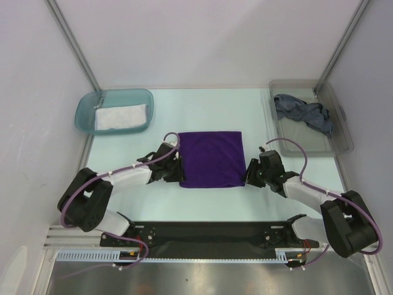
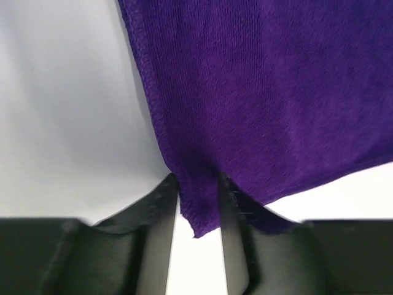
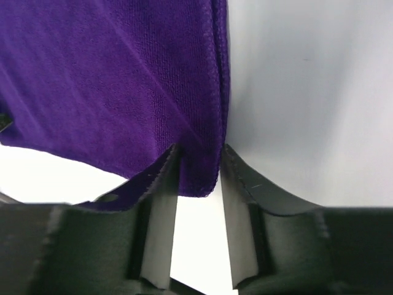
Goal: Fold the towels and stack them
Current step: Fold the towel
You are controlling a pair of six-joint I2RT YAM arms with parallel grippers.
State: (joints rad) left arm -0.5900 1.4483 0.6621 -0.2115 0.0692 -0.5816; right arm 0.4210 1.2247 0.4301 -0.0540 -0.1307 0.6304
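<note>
A deep purple towel (image 1: 212, 158) lies flat in the middle of the table. My left gripper (image 1: 174, 172) is at its near left corner, and in the left wrist view that corner of the towel (image 2: 264, 92) hangs between the parted fingers of the gripper (image 2: 198, 184). My right gripper (image 1: 250, 174) is at the near right corner. There the towel (image 3: 110, 80) reaches between the fingers of the gripper (image 3: 198, 153), which also stand apart. A folded pale towel (image 1: 121, 117) lies in the teal tray (image 1: 113, 93). A crumpled grey-blue towel (image 1: 304, 112) sits in the clear bin (image 1: 341, 144).
The teal tray is at the back left and the clear bin at the back right. White walls close the table on the left, back and right. Both arm bases are on a black rail at the near edge.
</note>
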